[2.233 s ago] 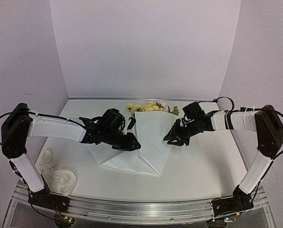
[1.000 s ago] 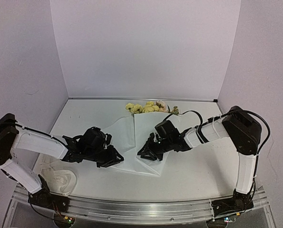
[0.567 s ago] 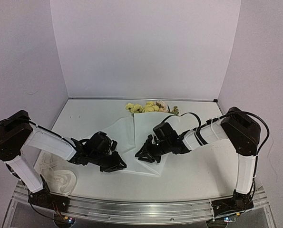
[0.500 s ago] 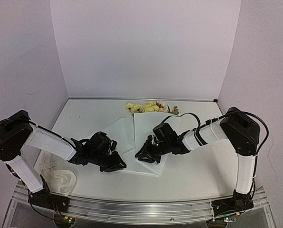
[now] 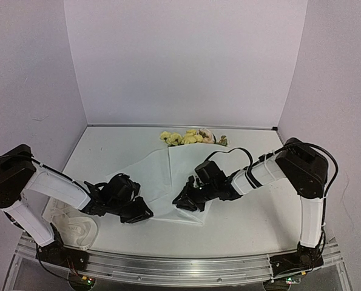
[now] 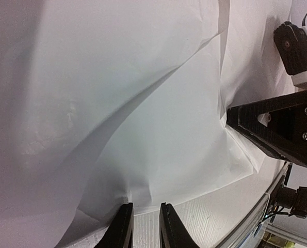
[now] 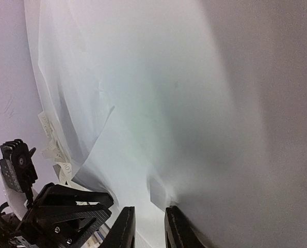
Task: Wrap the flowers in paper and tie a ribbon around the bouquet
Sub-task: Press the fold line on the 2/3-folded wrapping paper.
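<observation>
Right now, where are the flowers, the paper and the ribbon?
flowers (image 5: 189, 137), top external view, on the yellow blooms at the far end.
paper (image 5: 183, 163), top external view, on the flat middle of the white sheet.
ribbon (image 5: 62, 212), top external view, on the cream pile at the near left.

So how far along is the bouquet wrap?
Done: flowers lie with stems under the paper. In hand: left gripper and right gripper at its near edge, jaws slightly apart. To do: finish wrapping; ribbon lies unused near the left arm's base.
</observation>
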Tool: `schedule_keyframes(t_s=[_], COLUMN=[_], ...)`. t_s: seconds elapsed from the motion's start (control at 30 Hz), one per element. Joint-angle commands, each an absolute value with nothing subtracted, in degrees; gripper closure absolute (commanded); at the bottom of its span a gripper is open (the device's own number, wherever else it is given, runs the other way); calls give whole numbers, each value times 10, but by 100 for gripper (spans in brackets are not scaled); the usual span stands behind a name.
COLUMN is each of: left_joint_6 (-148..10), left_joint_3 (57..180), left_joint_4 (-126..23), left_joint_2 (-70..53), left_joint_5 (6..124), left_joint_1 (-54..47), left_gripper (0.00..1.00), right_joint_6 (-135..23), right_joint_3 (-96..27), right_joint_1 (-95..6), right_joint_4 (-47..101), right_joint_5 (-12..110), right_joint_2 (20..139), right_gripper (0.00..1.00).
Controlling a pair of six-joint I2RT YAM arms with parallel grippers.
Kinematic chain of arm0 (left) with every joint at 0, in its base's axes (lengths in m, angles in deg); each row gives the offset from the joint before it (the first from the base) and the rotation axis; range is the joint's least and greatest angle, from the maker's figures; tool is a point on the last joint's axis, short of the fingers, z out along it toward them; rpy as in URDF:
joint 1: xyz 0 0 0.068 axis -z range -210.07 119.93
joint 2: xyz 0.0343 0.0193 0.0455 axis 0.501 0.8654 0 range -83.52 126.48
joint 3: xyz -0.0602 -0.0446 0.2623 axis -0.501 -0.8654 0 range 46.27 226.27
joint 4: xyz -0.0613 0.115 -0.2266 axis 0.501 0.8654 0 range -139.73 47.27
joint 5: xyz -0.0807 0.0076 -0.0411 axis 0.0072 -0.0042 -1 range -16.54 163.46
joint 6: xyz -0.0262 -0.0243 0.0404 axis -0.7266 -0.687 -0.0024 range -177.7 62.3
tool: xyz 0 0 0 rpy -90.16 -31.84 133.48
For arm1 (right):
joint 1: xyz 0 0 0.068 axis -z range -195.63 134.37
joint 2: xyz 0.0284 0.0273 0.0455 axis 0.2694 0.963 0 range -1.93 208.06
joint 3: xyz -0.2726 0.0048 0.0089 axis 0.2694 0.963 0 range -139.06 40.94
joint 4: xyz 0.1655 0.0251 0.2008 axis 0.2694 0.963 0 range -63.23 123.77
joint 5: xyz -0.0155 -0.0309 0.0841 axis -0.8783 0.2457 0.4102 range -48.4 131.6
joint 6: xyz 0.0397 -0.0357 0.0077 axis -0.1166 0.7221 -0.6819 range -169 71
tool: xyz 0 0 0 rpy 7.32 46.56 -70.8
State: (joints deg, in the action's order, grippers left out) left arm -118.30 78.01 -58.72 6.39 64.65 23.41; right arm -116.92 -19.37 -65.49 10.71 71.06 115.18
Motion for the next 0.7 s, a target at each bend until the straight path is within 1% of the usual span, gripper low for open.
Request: schedule_keyframes(t_s=[0.0, 0.2, 0.53, 0.67], left_joint_6=[-1202, -1225, -1264, -1261], left_joint_3=[760, 737, 670, 669], left_joint_4=[-548, -513, -459, -443], left_joint_2=[29, -5, -112, -153], left_joint_5=[699, 743, 779, 774], left_joint_1=[235, 222, 185, 181], left_gripper=[79, 78, 75, 70], right_joint_6=[-1163, -1160, -1159, -1158], right_joint_3=[-185, -183, -183, -184], right_joint_1=[-657, -657, -657, -657], right_joint_4=[113, 113, 110, 109], right_joint_5=[699, 700, 702, 703], right_joint_2=[1170, 1169, 1172, 1173], right_gripper=[80, 80, 80, 80])
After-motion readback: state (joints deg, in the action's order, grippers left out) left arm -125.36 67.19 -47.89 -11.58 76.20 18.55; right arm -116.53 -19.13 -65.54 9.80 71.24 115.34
